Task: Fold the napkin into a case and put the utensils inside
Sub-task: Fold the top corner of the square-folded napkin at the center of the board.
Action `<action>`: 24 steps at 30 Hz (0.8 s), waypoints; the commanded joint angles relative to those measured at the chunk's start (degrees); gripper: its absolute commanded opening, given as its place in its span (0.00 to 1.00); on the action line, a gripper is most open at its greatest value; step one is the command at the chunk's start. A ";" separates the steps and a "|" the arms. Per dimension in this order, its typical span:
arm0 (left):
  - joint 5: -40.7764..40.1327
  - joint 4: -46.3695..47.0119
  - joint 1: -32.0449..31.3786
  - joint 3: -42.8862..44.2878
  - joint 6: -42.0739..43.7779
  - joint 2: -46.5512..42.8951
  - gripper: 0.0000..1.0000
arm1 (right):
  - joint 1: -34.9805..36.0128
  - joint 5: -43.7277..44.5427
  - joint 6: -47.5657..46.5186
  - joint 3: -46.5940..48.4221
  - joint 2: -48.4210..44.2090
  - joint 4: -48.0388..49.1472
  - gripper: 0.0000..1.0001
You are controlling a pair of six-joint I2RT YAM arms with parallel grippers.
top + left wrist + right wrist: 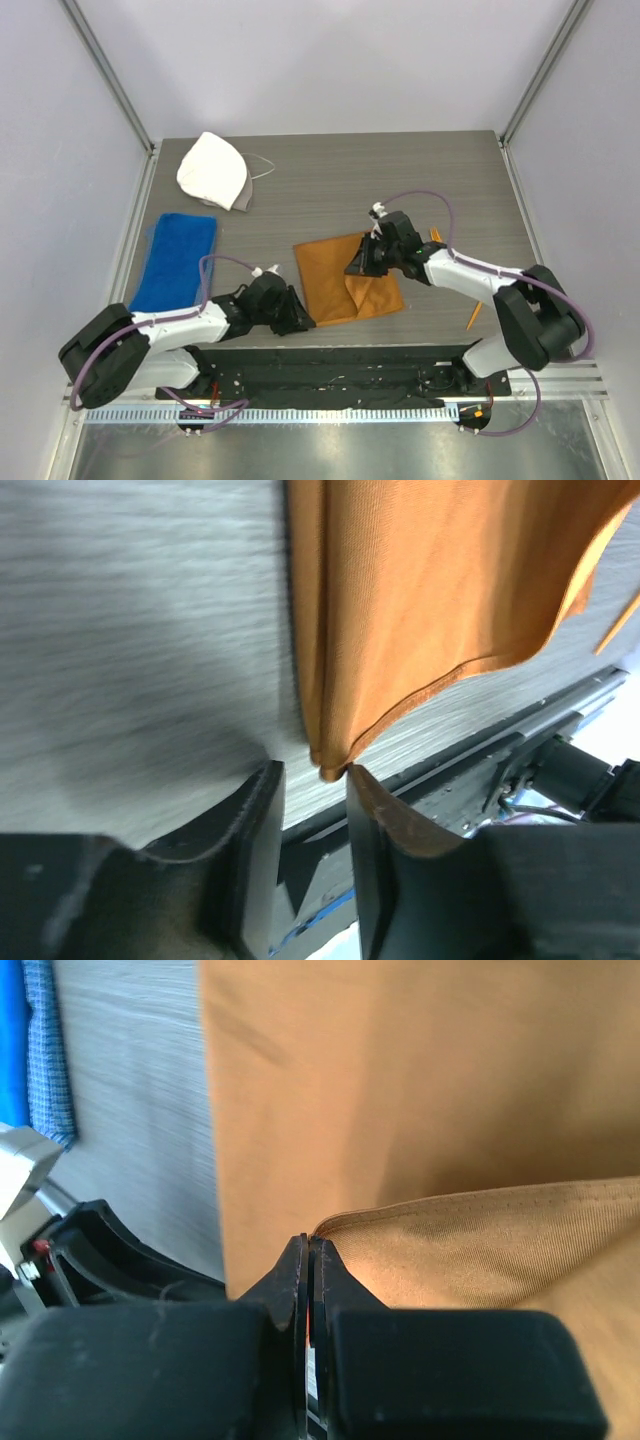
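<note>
The rust-orange napkin [335,285] lies flat mid-table with a flap folded over on its right half [500,1250]. My right gripper [356,266] is over the napkin's middle, shut [310,1242] on the flap's hemmed corner. At the napkin's near-left corner [330,768], my left gripper [303,320] is open [315,772], and the corner tip sits just beyond the fingertips. Two orange utensil pieces show beside the right arm, one thin handle [473,317] and one tip [435,236]. I cannot tell fork from spoon.
A blue towel [175,262] lies along the left side of the table. A white rounded cloth cap [213,170] sits at the back left. The table's near edge with its metal rail [540,730] runs just below the napkin.
</note>
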 commanded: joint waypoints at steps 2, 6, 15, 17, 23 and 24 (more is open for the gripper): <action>-4.37 -15.25 0.96 -0.31 2.05 -5.98 0.40 | 2.71 -3.31 1.41 6.12 6.97 6.97 0.01; -7.35 -20.78 1.13 3.57 4.43 -9.41 0.41 | 4.46 -4.02 2.38 10.68 10.94 8.38 0.01; -5.60 -14.38 2.28 8.75 5.75 -1.24 0.29 | 5.52 -4.28 3.70 14.91 16.75 10.58 0.01; -5.68 -14.46 2.36 9.20 5.83 -1.85 0.28 | 5.52 -3.93 3.88 15.09 17.45 11.02 0.01; -7.44 -16.04 2.37 8.41 4.69 -6.86 0.27 | 5.43 -2.96 4.14 16.31 20.09 11.81 0.01; -9.88 -16.22 2.37 8.06 4.52 -8.69 0.27 | 5.52 -2.87 4.05 17.10 20.35 11.72 0.01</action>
